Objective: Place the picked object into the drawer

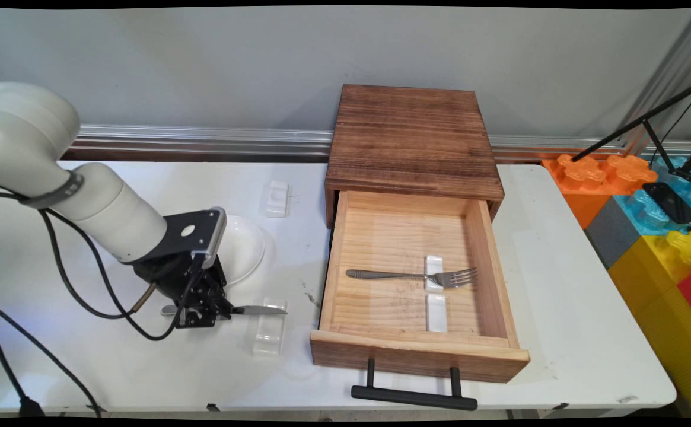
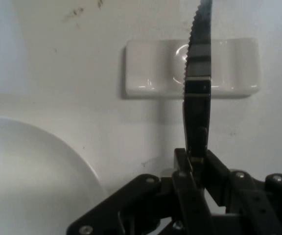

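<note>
Far left, we had the white arm (image 1: 102, 207) reaching down low over the desk (image 1: 143, 367), black cables (image 1: 78, 290) trailing off it. The jaws were clamped narrow on the handle of a knife (image 1: 256, 309), and in the hand view we saw that knife (image 2: 198, 98) pinched edge-up between them, serrated blade running straight away from the hand. Just behind the hand sat a white plate (image 1: 244, 246), bare as far as we could see. The blade pointed right, and its tip lay over a small clear cutlery rest (image 1: 268, 335); from the hand view the blade crossed the middle dip of that rest (image 2: 146, 68), though we could not tell whether metal was touching it or hanging just above. So the knife was in the grip, not let go. Further back on the desk a second small white rest (image 1: 277, 197) stood with nothing on it. Moving right, the wooden box (image 1: 410, 136) had its drawer (image 1: 330, 267) pulled fully open, black handle (image 1: 413, 396) jutting past the desk's near edge. Inside, a fork (image 1: 404, 275) lay flat across the back one of two short white rests (image 1: 437, 311), tines to the right, well apart from the hand. Off the right end we saw big coloured blocks (image 1: 647, 237)
</note>
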### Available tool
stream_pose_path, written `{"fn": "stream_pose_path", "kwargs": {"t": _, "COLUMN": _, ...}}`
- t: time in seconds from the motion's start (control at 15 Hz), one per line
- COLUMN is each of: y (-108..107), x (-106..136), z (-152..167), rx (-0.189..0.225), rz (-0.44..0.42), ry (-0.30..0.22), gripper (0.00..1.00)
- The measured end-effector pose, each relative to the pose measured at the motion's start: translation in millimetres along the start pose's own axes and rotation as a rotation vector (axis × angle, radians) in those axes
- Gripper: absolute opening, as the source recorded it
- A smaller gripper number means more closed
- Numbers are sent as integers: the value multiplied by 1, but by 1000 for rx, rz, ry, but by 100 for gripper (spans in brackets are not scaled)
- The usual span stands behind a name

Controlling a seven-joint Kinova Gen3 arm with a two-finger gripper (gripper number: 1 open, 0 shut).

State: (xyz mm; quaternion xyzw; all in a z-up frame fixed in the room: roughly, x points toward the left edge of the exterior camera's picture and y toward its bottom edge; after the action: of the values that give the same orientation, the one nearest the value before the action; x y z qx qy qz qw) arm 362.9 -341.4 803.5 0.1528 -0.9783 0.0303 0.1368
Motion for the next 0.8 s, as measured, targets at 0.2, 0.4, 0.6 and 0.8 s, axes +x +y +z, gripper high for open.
{"fn": "stream_pose_path", "kwargs": {"t": 0.2, "y": -3, "x": 5, "z": -11, "rx": 1, "rz": -14, "ry": 2, "gripper": 0}}
{"fn": "stream_pose_path", "kwargs": {"t": 0.4, "y": -5, "x": 13, "z": -30, "rx": 0, "rz": -36, "ry": 1, "gripper": 0}}
{"fn": "stream_pose_path", "kwargs": {"t": 0.6, "y": -8, "x": 23, "z": -54, "rx": 0, "rz": -56, "ry": -6, "gripper": 0}}
{"fn": "stream_pose_path", "kwargs": {"t": 0.8, "y": -9, "x": 36, "z": -74, "rx": 1, "rz": -68, "ry": -9, "gripper": 0}}
